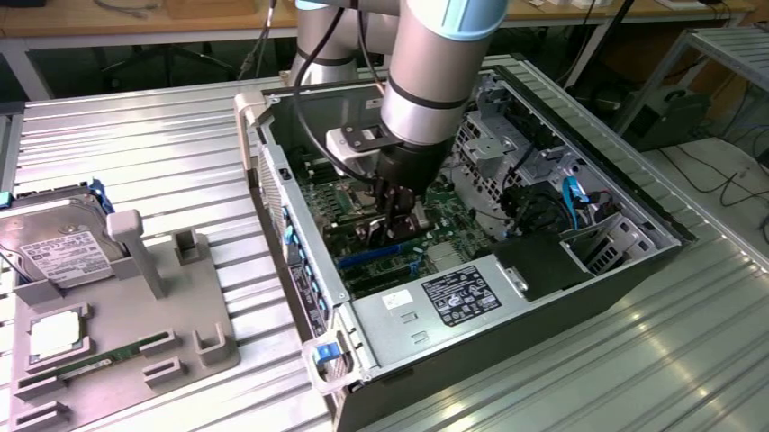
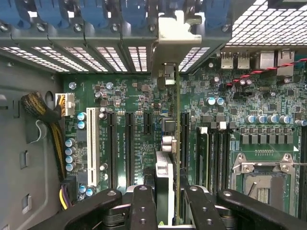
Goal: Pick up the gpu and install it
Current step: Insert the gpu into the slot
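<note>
Ribbed steel counter (image 1: 144,135) carries an open case (image 1: 270,180); inside, the pincer (image 1: 387,225) pinches the gpu (image 2: 164,167) edge-on, bracket (image 2: 175,40) ahead toward the rear wall (image 2: 96,52), apparently to line it over a motherboard slot (image 2: 184,139) beneath.

High exterior, close wrist; shared motherboard (image 2: 134,93)

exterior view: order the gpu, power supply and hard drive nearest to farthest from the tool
1. gpu, held by the tool, inside the case
2. power supply, also inside the case
3. hard drive, outside it, on the exterior view's left
</note>
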Controlling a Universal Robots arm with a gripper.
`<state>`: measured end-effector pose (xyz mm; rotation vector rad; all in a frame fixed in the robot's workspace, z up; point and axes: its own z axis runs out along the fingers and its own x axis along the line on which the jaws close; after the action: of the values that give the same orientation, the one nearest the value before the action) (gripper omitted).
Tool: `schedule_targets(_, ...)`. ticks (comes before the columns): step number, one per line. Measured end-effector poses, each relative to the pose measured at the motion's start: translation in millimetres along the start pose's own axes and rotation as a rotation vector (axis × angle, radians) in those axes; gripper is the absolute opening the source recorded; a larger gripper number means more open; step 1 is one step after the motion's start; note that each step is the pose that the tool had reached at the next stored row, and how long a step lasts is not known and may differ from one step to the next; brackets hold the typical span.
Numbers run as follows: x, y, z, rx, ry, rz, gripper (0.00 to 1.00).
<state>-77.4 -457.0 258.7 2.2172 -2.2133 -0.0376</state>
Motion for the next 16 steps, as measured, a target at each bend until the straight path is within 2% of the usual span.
schedule_targets(16,0.1,6.7,8.7,0.0001,0.0,0.0,0.28)
